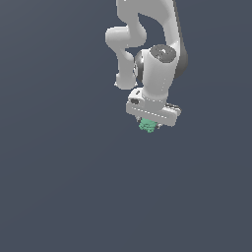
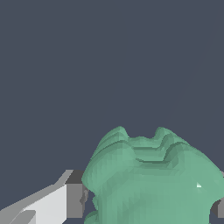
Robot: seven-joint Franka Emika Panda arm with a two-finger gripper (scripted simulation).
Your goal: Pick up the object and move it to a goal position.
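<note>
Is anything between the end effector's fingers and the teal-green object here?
Nothing. In the wrist view the teal-green object sits right against a finger pad, with no gap showing. In the exterior view it pokes out from under the end effector.

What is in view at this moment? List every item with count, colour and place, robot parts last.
Object: one, teal-green, lumpy; directly under the gripper in the exterior view, filling the wrist view between the fingers.
Surface: one, plain dark grey-blue; fills the background in both views.
Arm: one, white with dark joints; comes in from the upper edge of the exterior view.
Gripper: one, white body; at the arm's end, over the object. Its fingers show grey beside the object in the wrist view, apparently closed on it.
</note>
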